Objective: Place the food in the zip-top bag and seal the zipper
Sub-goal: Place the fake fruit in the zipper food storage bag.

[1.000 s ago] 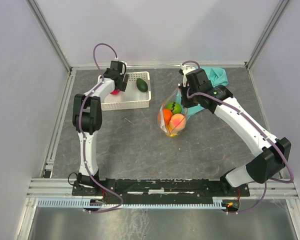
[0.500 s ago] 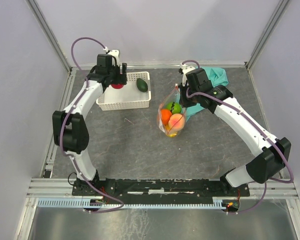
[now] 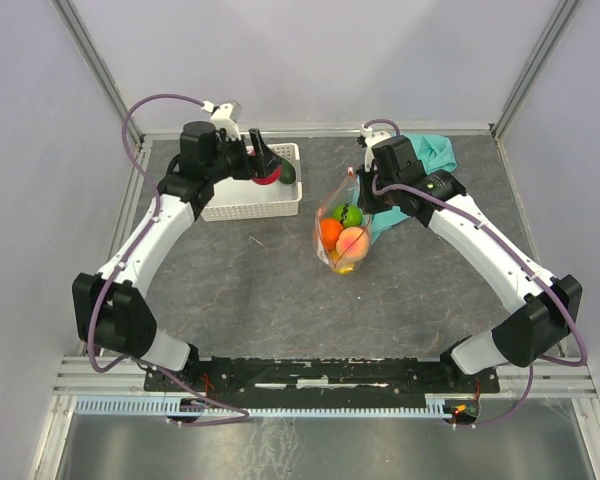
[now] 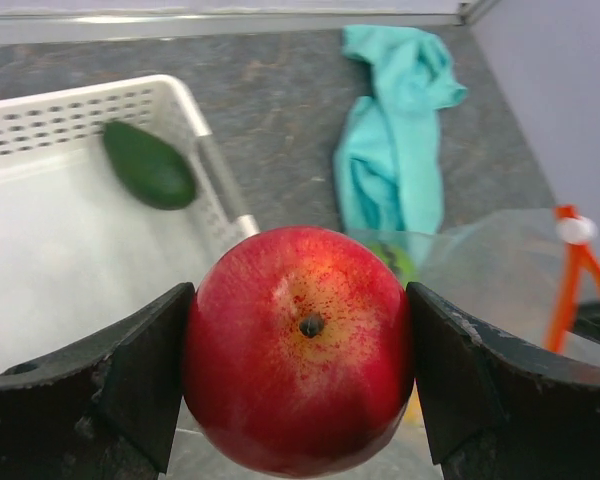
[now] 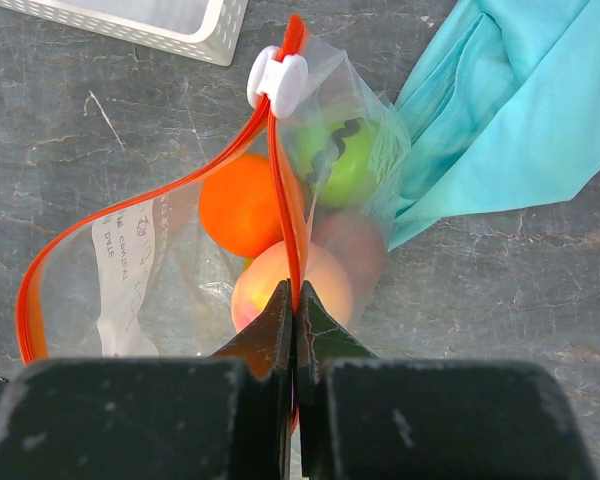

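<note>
1. Your left pincer (image 4: 300,385) is clamped on the red apple (image 4: 298,340), one finger on each flank. It hangs over the right-hand end of the white basket (image 4: 185,100), well apart from the bag.
2. Your right pincer (image 5: 294,300) is pressed together on the zipper (image 5: 278,180). It pinches one lip and holds the zip-top bag (image 5: 130,260) up off the tabletop (image 3: 250,290), just beside the teal cloth (image 5: 510,110). An orange fruit (image 5: 235,205), a green one (image 5: 342,160) and a peach one (image 5: 280,285) sit inside.
3. Carry the apple high enough to clear the basket wall. Aim for the open loop of red strip on the basket side of the held lip, away from the white slider (image 5: 278,78).
4. Lower the apple past the strip before you part the fingers. The plastic looks limp, and a drop from above could fold the mouth shut or bounce the apple out.
5. Hold the right grip steady throughout. The dark green avocado (image 4: 148,165) lies in the basket, so I judge that sealing comes later.
</note>
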